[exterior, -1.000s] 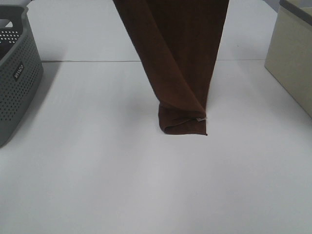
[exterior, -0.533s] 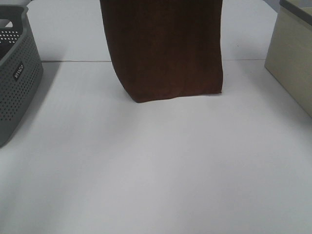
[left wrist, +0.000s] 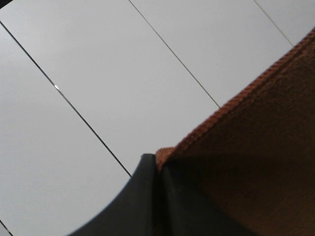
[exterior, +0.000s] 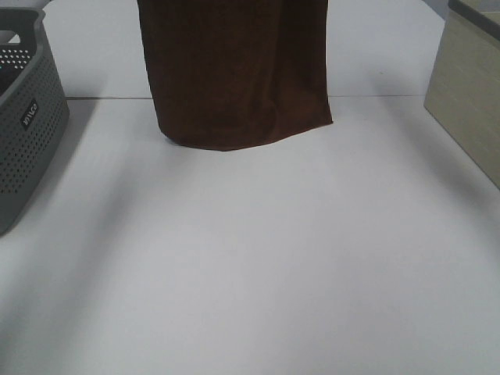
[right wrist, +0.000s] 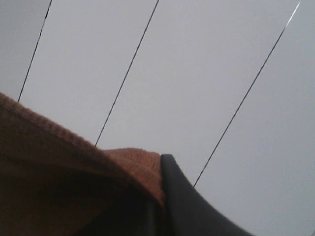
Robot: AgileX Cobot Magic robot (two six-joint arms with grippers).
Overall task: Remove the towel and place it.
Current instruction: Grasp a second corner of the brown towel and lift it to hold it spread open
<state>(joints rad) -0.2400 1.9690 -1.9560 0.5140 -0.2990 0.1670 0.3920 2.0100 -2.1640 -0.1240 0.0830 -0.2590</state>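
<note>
- A plain white table (exterior: 250,273) fills the high view. A grey perforated basket (exterior: 23,125) sits at its left edge and a beige box (exterior: 469,94) at its right.
- The towel (exterior: 234,70) hangs as a broad brown sheet over the far middle of the table. It is between basket and box and well apart from both, and its top runs out of the high view.
- The left gripper (left wrist: 158,172) is clamped tight on one top corner of the towel. The woven edge comes straight out from between its dark fingers.
- The right gripper (right wrist: 160,196) is closed just as tight on the other top corner, with the cloth bunched against its finger.
- We judge the removal done. The towel is clear of the basket, nothing trails over the rim, and the cloth is spread wide between our two grips.
- The lower hem hangs low with a gentle curve and casts a soft shadow on the table. We cannot tell whether it grazes the surface or hangs just free of it.
- The placing is left. No part of the towel lies flat on the table, and both corners are held up high.
- We would put ourselves a little past halfway, with the lift finished and the laying down and release to come.
- As we see it, the next move calls for lowering both corners together while drawing the cloth along, so that it lies flat rather than heaping on its own hem.
</note>
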